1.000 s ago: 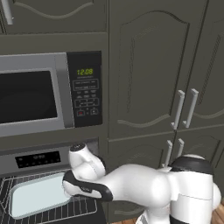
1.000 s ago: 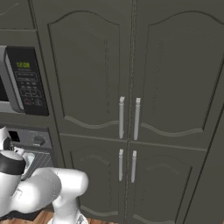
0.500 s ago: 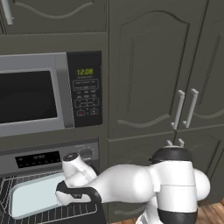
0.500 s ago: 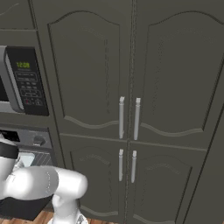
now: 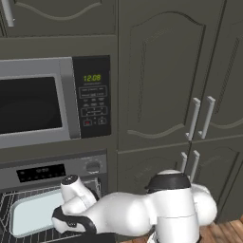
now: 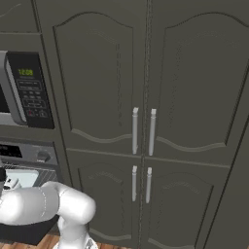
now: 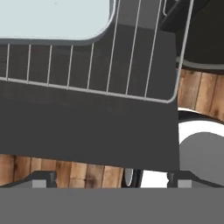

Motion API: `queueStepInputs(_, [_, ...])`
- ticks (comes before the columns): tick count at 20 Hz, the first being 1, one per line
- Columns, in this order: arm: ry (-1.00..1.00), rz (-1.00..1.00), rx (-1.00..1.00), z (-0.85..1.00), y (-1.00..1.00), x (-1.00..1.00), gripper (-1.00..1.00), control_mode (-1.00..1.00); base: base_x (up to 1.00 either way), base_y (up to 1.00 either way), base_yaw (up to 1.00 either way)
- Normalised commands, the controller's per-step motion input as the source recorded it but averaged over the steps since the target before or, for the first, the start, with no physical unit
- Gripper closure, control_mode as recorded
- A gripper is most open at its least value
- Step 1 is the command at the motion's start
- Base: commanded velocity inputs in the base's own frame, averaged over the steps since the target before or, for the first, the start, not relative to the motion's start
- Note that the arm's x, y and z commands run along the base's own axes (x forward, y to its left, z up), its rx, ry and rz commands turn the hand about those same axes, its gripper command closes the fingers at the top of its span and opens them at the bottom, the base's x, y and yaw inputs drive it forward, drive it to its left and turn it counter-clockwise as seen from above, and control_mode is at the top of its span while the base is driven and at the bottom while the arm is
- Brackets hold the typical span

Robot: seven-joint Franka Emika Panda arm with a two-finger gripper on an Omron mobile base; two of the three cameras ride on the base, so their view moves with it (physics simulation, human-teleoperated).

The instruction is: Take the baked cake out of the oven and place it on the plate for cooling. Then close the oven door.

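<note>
Early in the job, reaching for the cake (image 5: 33,216): sits on the pulled-out rack (image 5: 47,235) of the oven (image 5: 52,173), below the microwave (image 5: 52,102). Tool (image 7: 111,179) spread wide, gripping nothing, hanging above the lowered oven door (image 7: 87,131), short of the pan. Next, probably: pushing forward and down to the cake's near rim, then pinching it. From the left base, cake and arm together. From the right base, just a sliver of cake (image 6: 22,177) beside tall cabinet doors (image 6: 141,126). From the hand, cake corner (image 7: 52,19), rack wires and wood floor (image 7: 197,94).
</note>
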Motion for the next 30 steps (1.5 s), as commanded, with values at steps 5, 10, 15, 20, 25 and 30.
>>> queueStepInputs(5, [-0.03, -0.01, 0.0, -0.19, 0.24, -0.04, -1.0, -1.0, 0.0, 0.0, 0.0])
queueStepInputs(10, [0.0, -0.04, 0.0, -0.25, 0.16, -0.01, -1.0, -1.0, 0.0, 0.0, 0.0])
queueStepInputs(15, [0.0, -0.02, 0.0, -0.31, 0.12, -0.03, -1.0, -1.0, 0.0, 0.0, 0.0])
queueStepInputs(20, [0.0, 0.0, 0.01, -0.32, 0.09, 0.02, -1.0, -1.0, 0.0, 0.0, 0.0])
queueStepInputs(25, [0.0, 0.0, 0.0, -0.28, 0.1, 0.15, -1.0, -1.0, 0.0, 0.0, 0.0])
queueStepInputs(30, [0.0, 0.0, 0.0, -0.29, 0.13, 0.09, -1.0, -1.0, 0.0, 0.0, 0.0])
